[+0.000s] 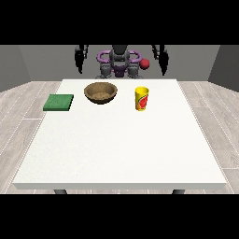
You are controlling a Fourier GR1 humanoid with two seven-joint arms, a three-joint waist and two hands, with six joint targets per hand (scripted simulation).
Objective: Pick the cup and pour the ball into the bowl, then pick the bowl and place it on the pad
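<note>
A yellow cup [141, 98] with a red mark stands upright on the white table [121, 144], right of the middle at the back. Whether a ball lies inside it is hidden. To its left sits a brown wooden bowl [100, 92]. A flat green pad [59, 102] lies at the table's left edge. The hand at the view's left [80, 58] hangs behind the table's far edge, well above and behind the bowl. The hand at the view's right [162, 58] hangs likewise, behind the cup. Both hands hold nothing, and their fingers point down and look relaxed.
The robot's torso [119, 65] stands behind the table's far edge. A small red sphere [145, 63] shows by its hip at the view's right. Grey floor surrounds the table.
</note>
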